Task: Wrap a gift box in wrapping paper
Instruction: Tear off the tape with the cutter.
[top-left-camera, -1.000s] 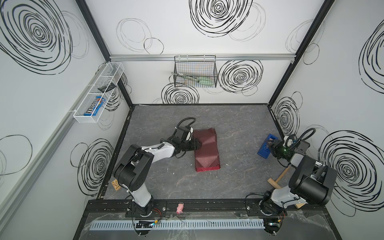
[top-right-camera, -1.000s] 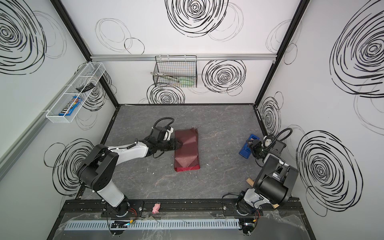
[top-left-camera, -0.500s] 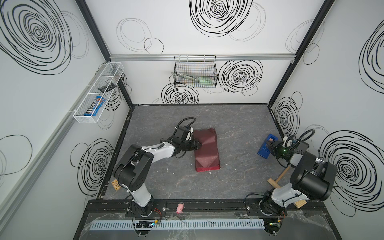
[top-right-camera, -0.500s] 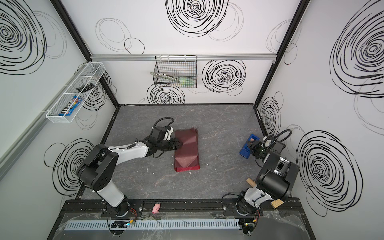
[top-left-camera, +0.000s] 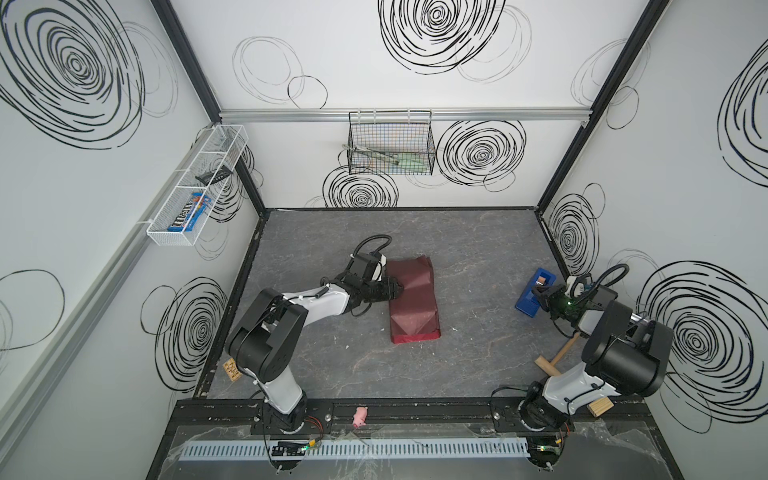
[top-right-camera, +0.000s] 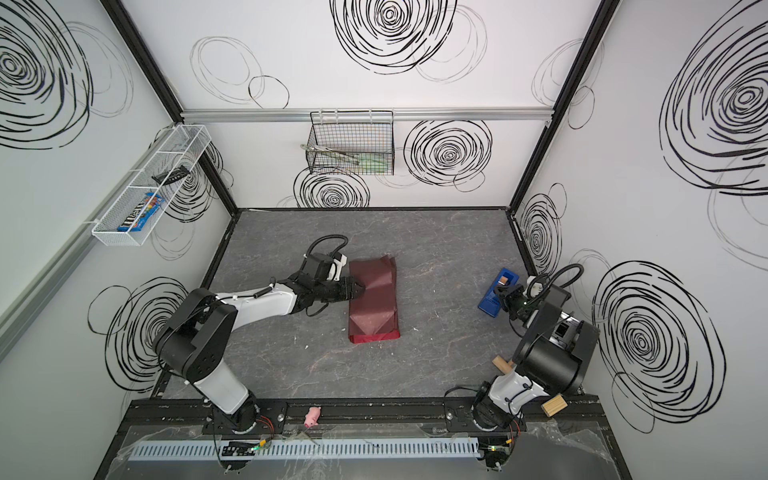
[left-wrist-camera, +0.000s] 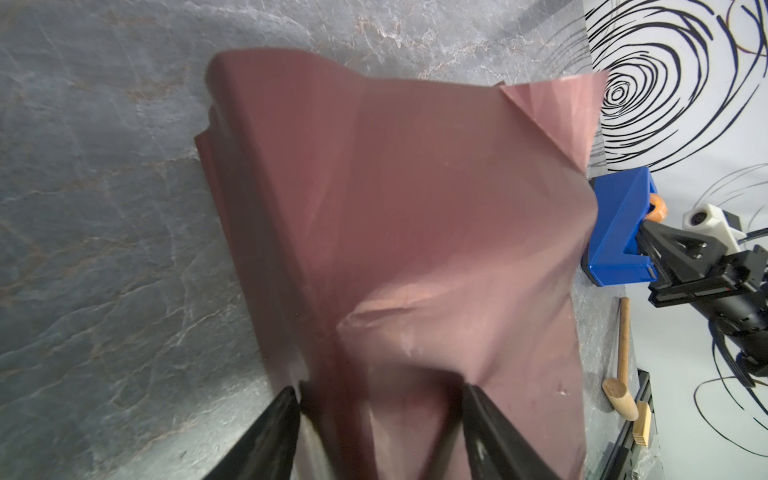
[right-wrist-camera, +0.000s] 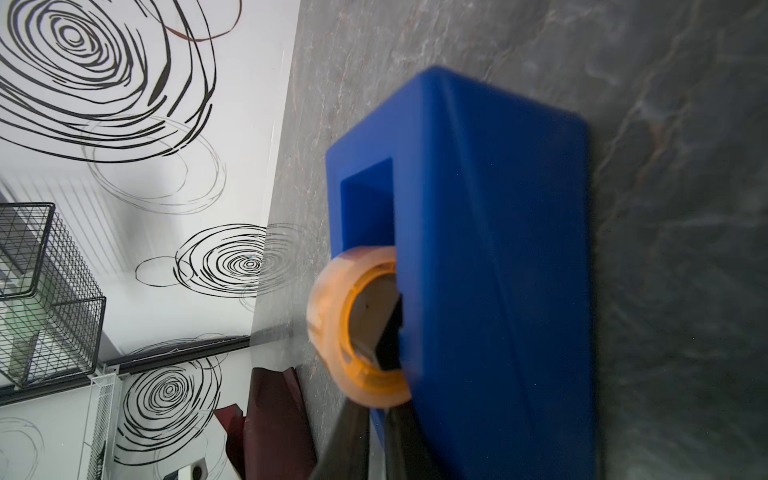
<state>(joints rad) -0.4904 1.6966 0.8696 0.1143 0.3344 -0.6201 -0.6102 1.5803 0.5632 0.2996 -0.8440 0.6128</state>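
Note:
The maroon wrapping paper (top-left-camera: 413, 299) (top-right-camera: 374, 299) lies folded into a long package in the middle of the table. It hides the gift box. My left gripper (top-left-camera: 397, 289) (left-wrist-camera: 380, 399) reaches in from the left. Its jaws are clamped over the paper-covered left edge, one finger on top and one low at the side. The paper (left-wrist-camera: 415, 208) puckers at the upper finger. My right gripper (top-left-camera: 540, 295) (right-wrist-camera: 376, 436) sits at the blue tape dispenser (top-left-camera: 530, 297) (right-wrist-camera: 498, 249), just below the orange tape roll (right-wrist-camera: 332, 316). Its jaws are shut; I see nothing between them.
A wooden mallet (top-left-camera: 557, 357) and a wood block (top-left-camera: 600, 405) lie by the right arm's base. A wire basket (top-left-camera: 390, 145) hangs on the back wall and a white wire shelf (top-left-camera: 195, 187) on the left wall. A small pink item (top-left-camera: 359, 415) sits on the front rail.
The right gripper's jaws have closed at the tape dispenser, and the right arm has shifted slightly. The left arm and the package have not moved.

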